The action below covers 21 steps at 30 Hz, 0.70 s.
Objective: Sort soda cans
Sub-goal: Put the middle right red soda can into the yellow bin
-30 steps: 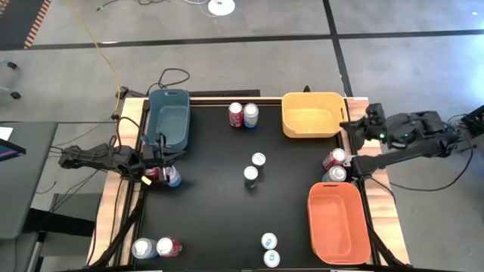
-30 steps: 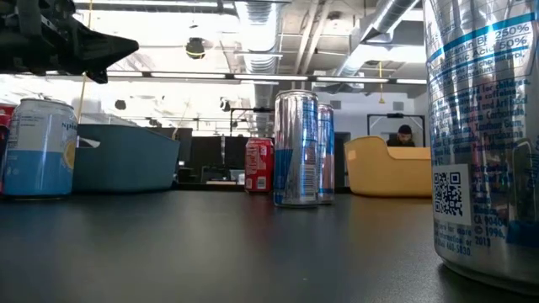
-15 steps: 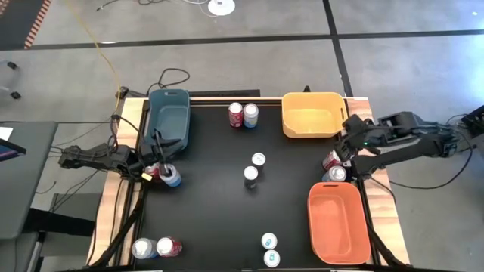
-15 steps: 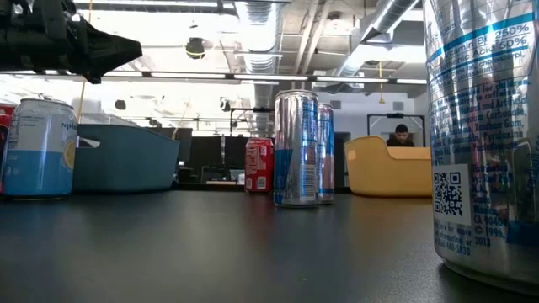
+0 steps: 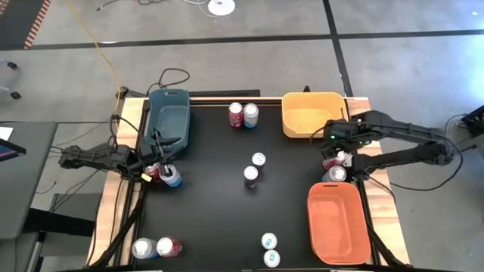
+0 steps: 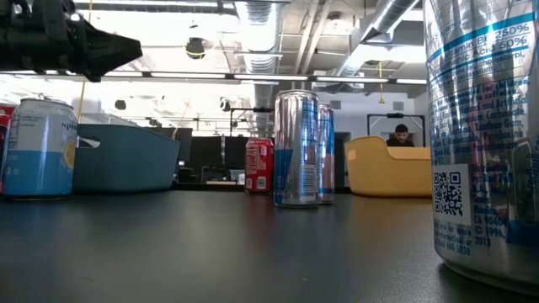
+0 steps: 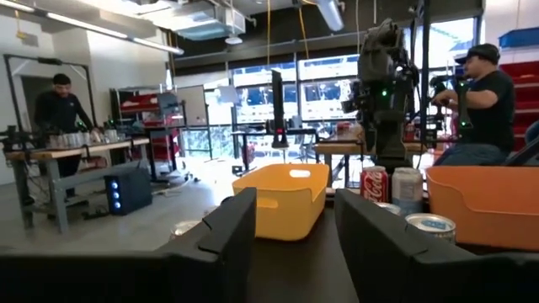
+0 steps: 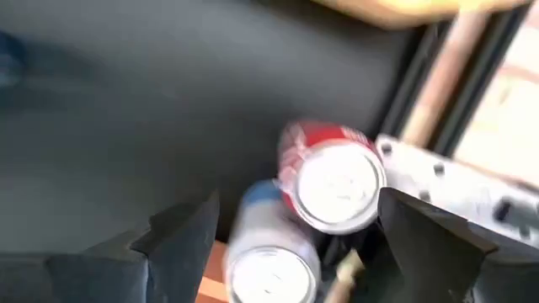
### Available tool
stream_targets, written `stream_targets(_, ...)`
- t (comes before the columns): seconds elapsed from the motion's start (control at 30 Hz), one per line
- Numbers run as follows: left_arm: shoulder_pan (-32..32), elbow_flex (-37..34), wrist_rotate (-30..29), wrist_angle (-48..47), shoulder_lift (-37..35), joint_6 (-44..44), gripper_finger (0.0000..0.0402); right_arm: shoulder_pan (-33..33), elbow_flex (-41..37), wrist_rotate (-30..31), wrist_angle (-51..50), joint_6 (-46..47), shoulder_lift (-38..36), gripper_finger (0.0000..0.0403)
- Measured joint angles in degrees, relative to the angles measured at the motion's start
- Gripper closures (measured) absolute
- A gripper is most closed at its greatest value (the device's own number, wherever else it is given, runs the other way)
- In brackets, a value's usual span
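Note:
Soda cans stand in pairs on the black table. My right gripper [image 5: 331, 140] hangs open, pointing down, over the pair at the right edge: a red can [image 8: 333, 181] and a silver-topped can [image 8: 269, 261] beside it. It touches neither. My left gripper [image 5: 157, 166] is open at the left edge, beside a red can [image 5: 151, 173] and a blue can [image 5: 172, 178]; nothing shows between its fingers [image 7: 227, 231] in the left wrist view. Other pairs stand at the far side [image 5: 243, 115], the centre [image 5: 255, 167], the near edge [image 5: 269, 249] and the near left corner [image 5: 155, 247].
A blue-grey bin [image 5: 169, 121] stands at the far left, a yellow bin [image 5: 311, 113] at the far right and an orange bin [image 5: 338, 223] at the near right. People show in the room beyond the table [image 7: 480, 93].
My right gripper has swung from beyond the table's right edge toward its left, and now stands over the pair of cans at the right edge. No can has moved.

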Motion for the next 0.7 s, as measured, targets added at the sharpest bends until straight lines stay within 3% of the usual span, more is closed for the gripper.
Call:
stream_targets(0.2,0.0,0.0,0.29,-0.49,0.0,1.09,0.0243,-2.48,-7.99,-3.2,0.12,4.85,0.04,0.0055)
stream_targets(0.7,0.0,-0.01,0.27,2.4,0.01,7.13,0.0243,-5.45,-12.52,-4.56,10.41,1.1,1.37,0.0055)
